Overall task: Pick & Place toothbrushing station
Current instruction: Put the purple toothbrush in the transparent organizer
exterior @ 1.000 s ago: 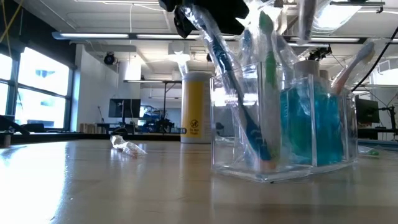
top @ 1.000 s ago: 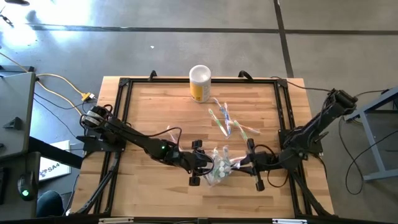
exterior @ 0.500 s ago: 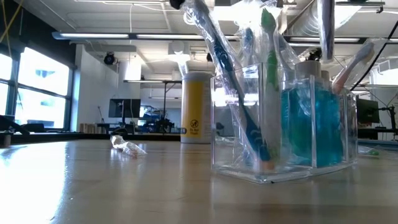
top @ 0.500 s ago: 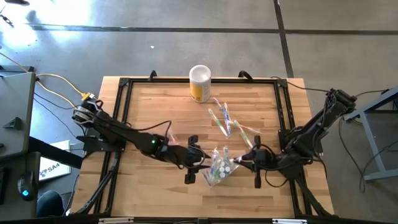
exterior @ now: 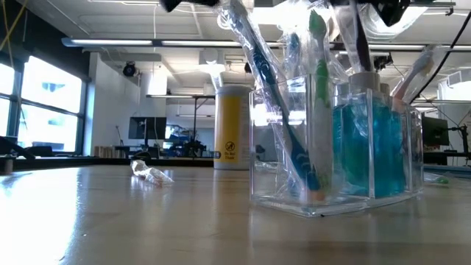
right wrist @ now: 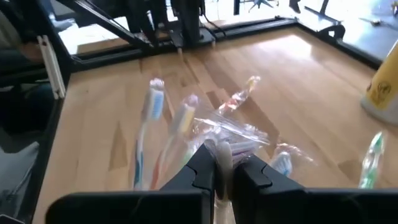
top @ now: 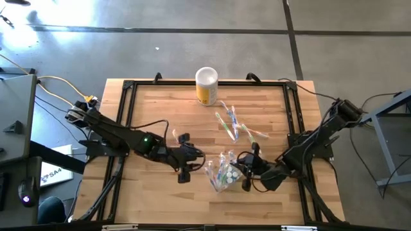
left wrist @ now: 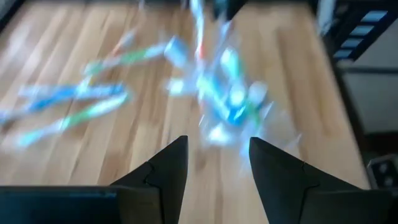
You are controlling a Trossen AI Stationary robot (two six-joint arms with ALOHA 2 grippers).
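We see the clear square acrylic organiser (exterior: 335,140), packed with slim bagged toothbrushes (exterior: 276,103) and small white-capped bottles of teal liquid, standing near the front middle of the pale wooden plank table (top: 160,109), between the two grippers. The right gripper (top: 246,172) is the nearer: it sits against the organiser's right side, its dark fingers (right wrist: 202,168) pinched shut on a white, crinkly-wrapped stem (right wrist: 222,155) that rises from the organiser, so whatever comes next turns on a near-vertical axis. The left gripper (top: 183,168) hangs just beside the organiser's left side, fingers (left wrist: 165,168) half spread and empty, the organiser lying straight ahead of it. Loose film-wrapped pastel toothbrushes (top: 234,125) lie flat behind, their long axes running diagonally toward a yellow cylindrical canister with a white lid (top: 206,85) at the table's far edge. We judge the film slippery and noisy, the acrylic rigid and light.
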